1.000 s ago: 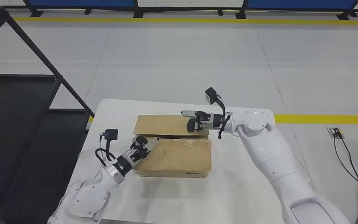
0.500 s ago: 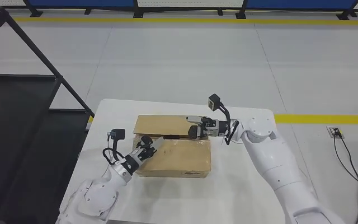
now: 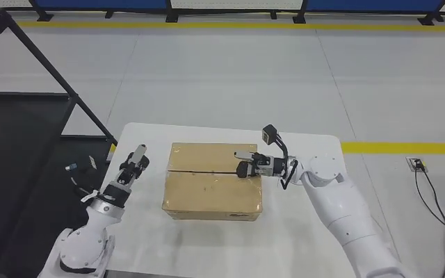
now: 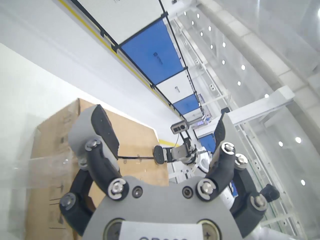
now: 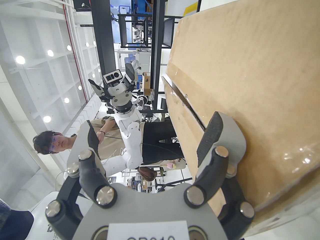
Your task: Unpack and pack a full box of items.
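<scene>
Left pincer (image 3: 139, 153) of mine hangs wide open and empty at the far left of the white table (image 3: 292, 236), apart from the brown cardboard box (image 3: 208, 193) mid-table. Farther right, my right pincer (image 3: 241, 164), spread and gripping nothing, rests a finger by the flaps' seam. Closing looks like the step in hand; next I should lift off without snagging a flap.

the box (image 3: 212, 187) is showing matt brown cardboard, slightly rough, with clear glossy tape (image 5: 298, 154) shining along its edge. the table (image 3: 292, 236) is looking smooth and white. the left gripper (image 4: 161, 116) is wearing matt grey shells, black ribbed rubbery pads (image 4: 105, 131) and bright metal screws (image 4: 116, 188).
</scene>
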